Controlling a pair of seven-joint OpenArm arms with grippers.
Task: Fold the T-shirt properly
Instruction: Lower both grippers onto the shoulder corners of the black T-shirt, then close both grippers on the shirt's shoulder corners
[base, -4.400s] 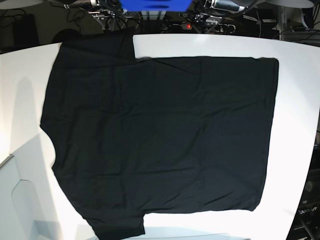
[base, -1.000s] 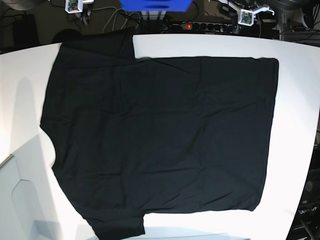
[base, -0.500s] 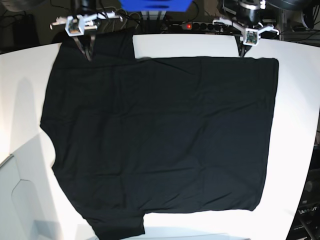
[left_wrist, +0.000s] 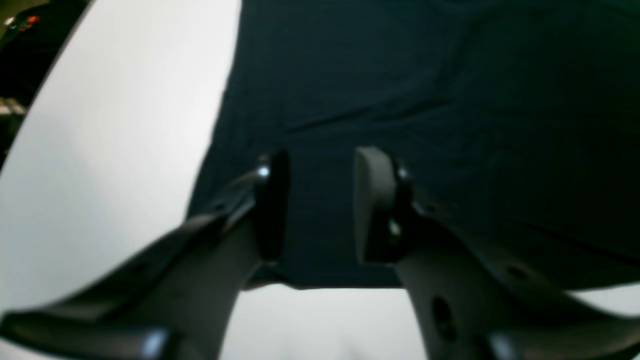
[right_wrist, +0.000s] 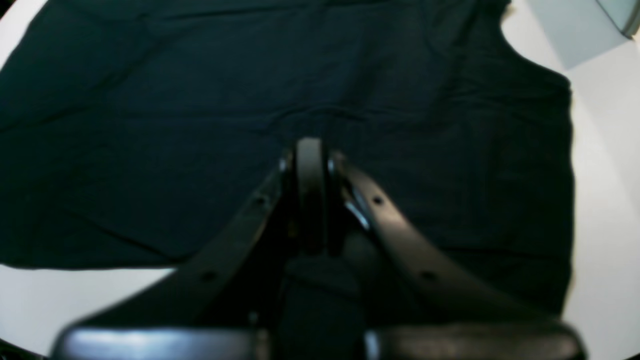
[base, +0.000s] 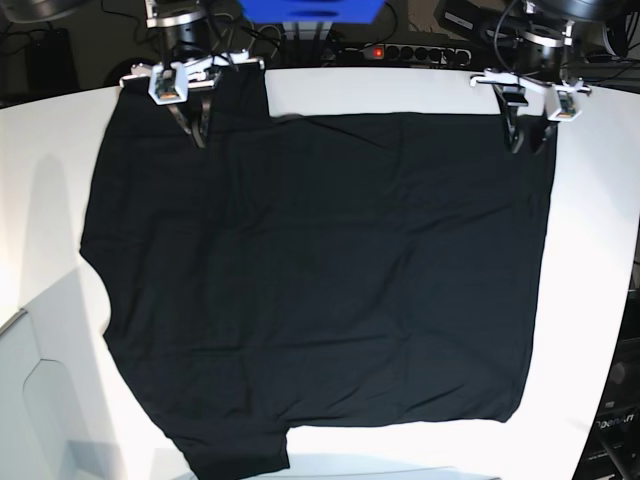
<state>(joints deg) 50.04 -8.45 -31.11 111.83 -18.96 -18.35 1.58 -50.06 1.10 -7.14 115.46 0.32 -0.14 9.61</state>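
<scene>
A: In the base view, what occupies the white counter (base: 600, 250)?

B: The black T-shirt (base: 320, 290), spread flat and covering most of the surface. Its hem runs down the right of the frame. One sleeve reaches the upper left of the frame, the other the lower left. Only plain black cloth shows.

A: Where are the two arms?

B: Both enter from the top edge. The right claw (base: 197, 135) hangs at upper left, over the sleeve near the shoulder. The left claw (base: 528, 140) hangs at upper right, over the top hem corner of the shirt.

A: What state is the left claw in?

B: In the left wrist view, the left claw (left_wrist: 320, 210) has its jaws parted, with a clear gap between the two pads. Black cloth of the T-shirt (left_wrist: 450, 100) shows through the gap, and nothing is held. The shirt's edge and bare counter (left_wrist: 125, 125) lie at the left and bottom of that frame. The tips do not touch the cloth.

A: And the right claw?

B: In the right wrist view, the right claw (right_wrist: 310, 165) is closed, with its jaws pressed together and no cloth visible between them. The T-shirt (right_wrist: 175, 125) fills most of that frame beneath it, with a few shallow creases, and white counter (right_wrist: 605, 175) borders it at the right and lower left.
</scene>
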